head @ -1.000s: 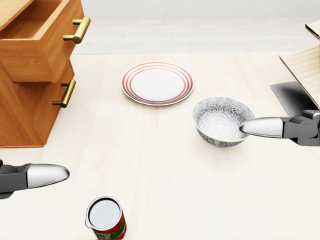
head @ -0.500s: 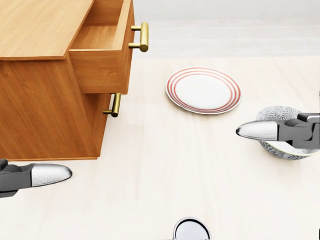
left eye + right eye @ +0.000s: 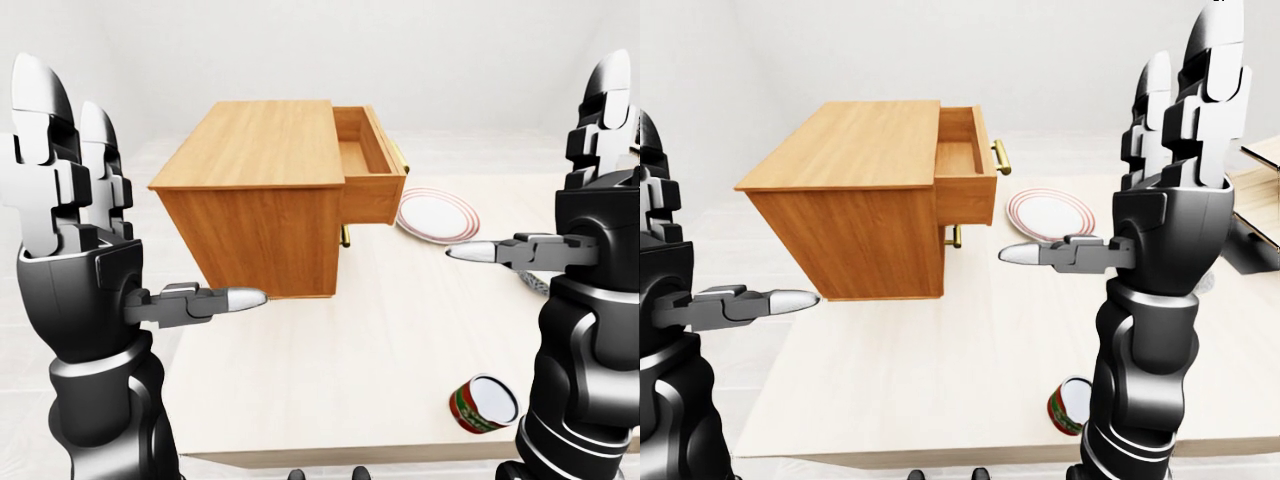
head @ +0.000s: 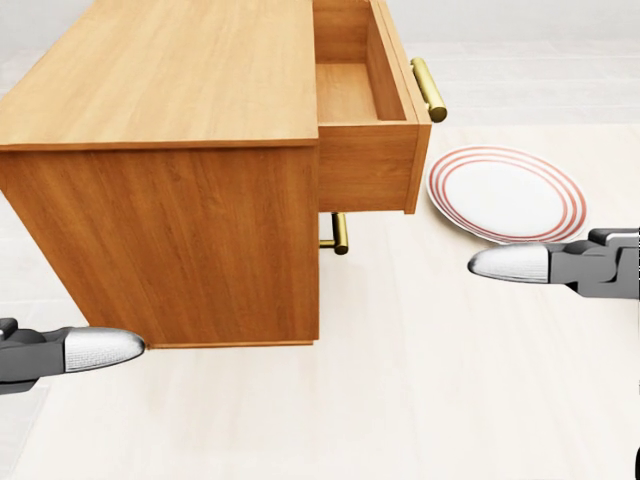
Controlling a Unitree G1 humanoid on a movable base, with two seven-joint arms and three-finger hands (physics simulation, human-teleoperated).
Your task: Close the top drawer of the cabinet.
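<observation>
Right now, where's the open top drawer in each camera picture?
Left-eye view: top drawer upper centre, jutting right from the cabinet.
Head view: top centre.
Right-eye view: upper centre, slightly left.
Shared landmark: the red-ringed plate, just right of the drawer.

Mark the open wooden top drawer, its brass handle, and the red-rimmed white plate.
Open wooden top drawer point(image 4: 366, 168), head view: its side panel.
Brass handle point(image 4: 429, 89), head view: middle of the bar.
Red-rimmed white plate point(image 4: 505, 192), head view: white centre.
</observation>
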